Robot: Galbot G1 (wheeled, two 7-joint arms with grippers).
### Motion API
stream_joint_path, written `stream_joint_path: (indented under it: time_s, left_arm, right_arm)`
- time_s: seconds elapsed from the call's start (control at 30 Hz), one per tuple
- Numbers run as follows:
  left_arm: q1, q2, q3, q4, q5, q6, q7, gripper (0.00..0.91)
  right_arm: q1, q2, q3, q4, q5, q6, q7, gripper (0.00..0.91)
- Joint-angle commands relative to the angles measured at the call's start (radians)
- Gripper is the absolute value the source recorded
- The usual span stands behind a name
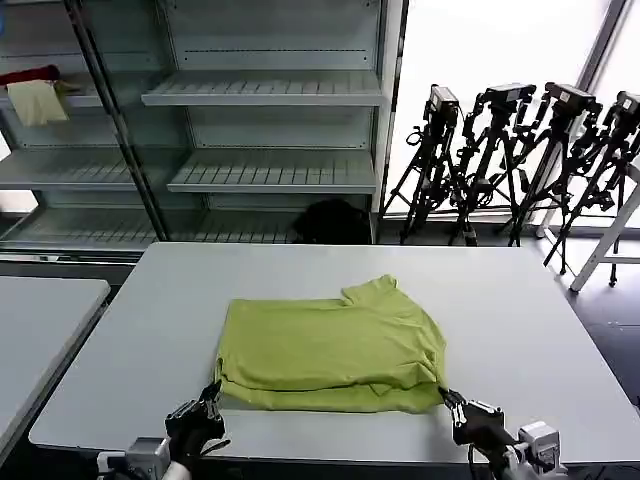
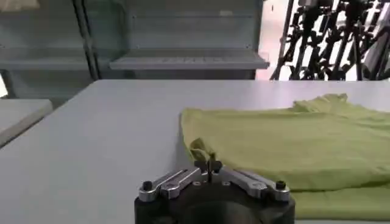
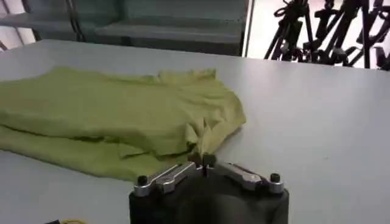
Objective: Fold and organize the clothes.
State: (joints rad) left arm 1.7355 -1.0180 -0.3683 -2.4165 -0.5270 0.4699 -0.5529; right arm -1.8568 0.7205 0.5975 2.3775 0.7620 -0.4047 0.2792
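Observation:
The clothes are one lime-green T-shirt (image 1: 330, 345), folded over on itself into a rough rectangle in the middle of the grey table (image 1: 500, 300), with one sleeve sticking out at the far side. My left gripper (image 1: 213, 391) sits at the shirt's near left corner. In the left wrist view its gripper (image 2: 208, 164) is shut, and a pucker of the shirt (image 2: 286, 140) rises at its tips. My right gripper (image 1: 447, 398) is at the near right corner. In the right wrist view that gripper (image 3: 204, 159) is shut on a pinched fold of the shirt (image 3: 109, 103).
Metal shelving (image 1: 270, 95) stands behind the table, with red and cream cloths (image 1: 35, 90) on an upper left shelf. Camera tripods (image 1: 520, 150) crowd the back right. A second table (image 1: 40, 320) stands to the left. The near table edge (image 1: 330, 440) runs just beneath both grippers.

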Motion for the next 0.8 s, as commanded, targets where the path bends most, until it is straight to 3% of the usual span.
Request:
stream_joint_path:
  time_s: [0.03, 0.53, 0.63, 0.67, 0.73, 0.77, 0.8]
  left_arm:
    - [0.171, 0.002, -0.053, -0.048, 0.04, -0.042, -0.012, 0.0]
    - [0.276, -0.028, -0.036, -0.043, 0.117, -0.101, -0.039, 0.0]
    - [0.273, -0.029, -0.04, -0.039, 0.116, -0.105, -0.036, 0.0]
    - [0.263, -0.031, -0.041, -0.034, 0.118, -0.104, -0.032, 0.0]
    - [0.249, -0.032, -0.039, -0.027, 0.122, -0.101, -0.024, 0.01]
    - [0.242, -0.034, -0.035, -0.024, 0.12, -0.097, -0.024, 0.191]
    - [0.239, -0.035, -0.034, -0.022, 0.121, -0.095, -0.021, 0.756]
  right_arm:
    - [-0.132, -0.006, 0.037, 0.042, -0.008, 0.006, 0.01, 0.0]
    - [-0.171, 0.017, 0.024, 0.02, -0.056, 0.022, 0.016, 0.0]
    - [-0.169, 0.022, 0.015, 0.024, -0.061, 0.024, 0.019, 0.232]
    - [-0.167, 0.025, 0.009, 0.027, -0.062, 0.021, 0.025, 0.907]
    - [-0.167, 0.032, 0.002, 0.033, -0.061, 0.012, 0.04, 0.907]
    - [-0.17, 0.038, -0.002, 0.036, -0.062, 0.009, 0.052, 0.907]
    - [-0.172, 0.041, -0.002, 0.036, -0.062, 0.01, 0.056, 0.907]
